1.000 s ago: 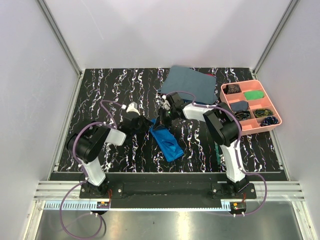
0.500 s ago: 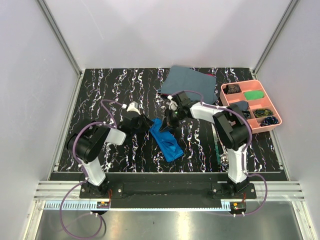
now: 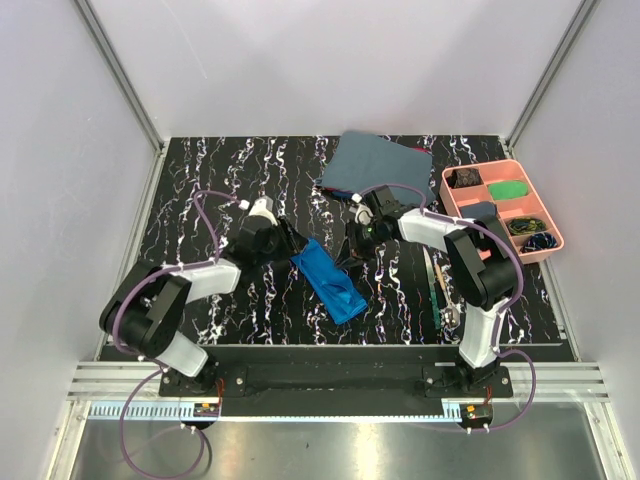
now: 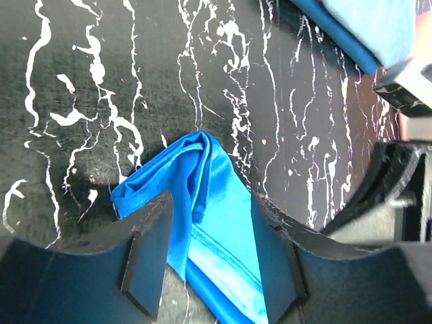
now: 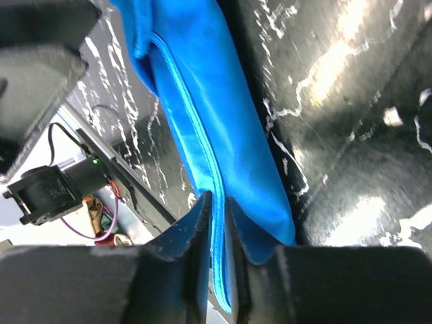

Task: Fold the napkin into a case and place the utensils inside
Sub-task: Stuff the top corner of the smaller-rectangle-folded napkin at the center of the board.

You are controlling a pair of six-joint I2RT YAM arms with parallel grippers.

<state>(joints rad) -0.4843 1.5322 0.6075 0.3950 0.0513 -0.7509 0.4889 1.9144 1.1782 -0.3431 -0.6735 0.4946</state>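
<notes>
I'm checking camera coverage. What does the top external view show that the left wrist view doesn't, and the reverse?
Only the top external view shows the utensils lying on the table, and the whole pink tray. Only the left wrist view shows the left gripper open, one finger on either side of the napkin. Both show the napkin lying on the black marbled table.

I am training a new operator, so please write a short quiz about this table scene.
1. True or false: the utensils already lie inside the blue napkin.
2. The left gripper has its jaws: A) shut on the napkin, B) open, astride the napkin's end, C) out of view.
3. What colour is the compartment tray on the right?
Key: 1 false, they lie bare on the table; 2 B; 3 pink.
</notes>
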